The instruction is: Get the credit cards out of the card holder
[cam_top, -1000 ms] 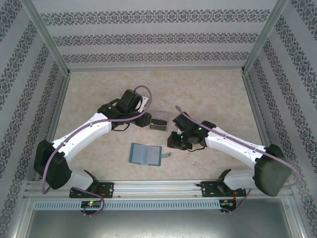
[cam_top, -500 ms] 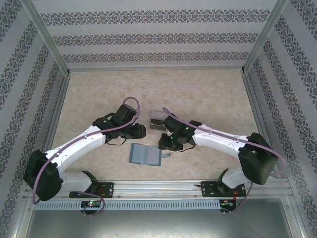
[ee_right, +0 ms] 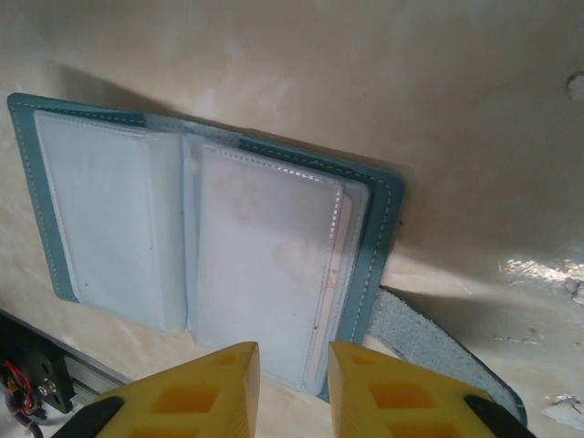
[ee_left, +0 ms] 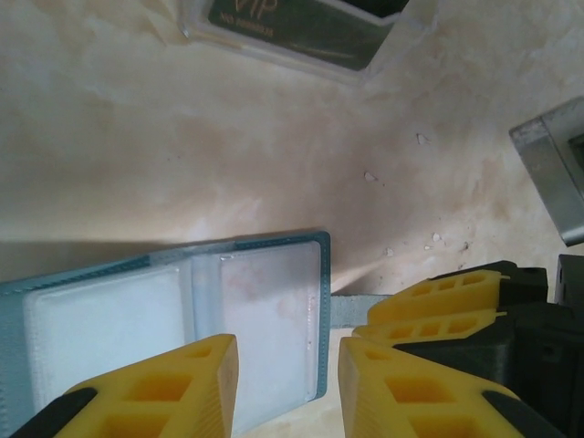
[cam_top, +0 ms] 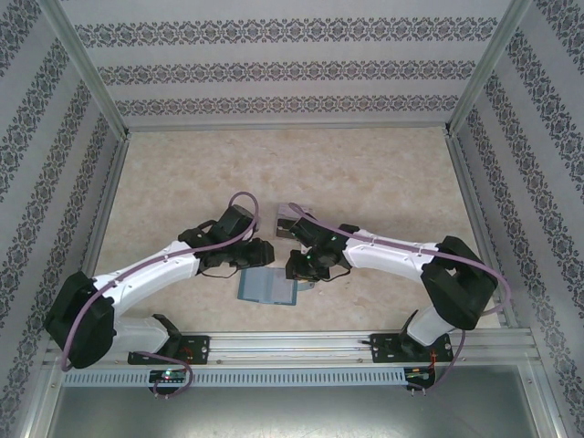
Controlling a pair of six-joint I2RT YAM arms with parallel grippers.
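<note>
Arms (cam_top: 164,265) have drawn in over the open card holder (cam_top: 267,286).

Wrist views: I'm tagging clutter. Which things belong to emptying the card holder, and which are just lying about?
Job: card holder, lying open; pale card in its pocket; dark card; clear box around the dark card.
Lying about: nothing.
</note>
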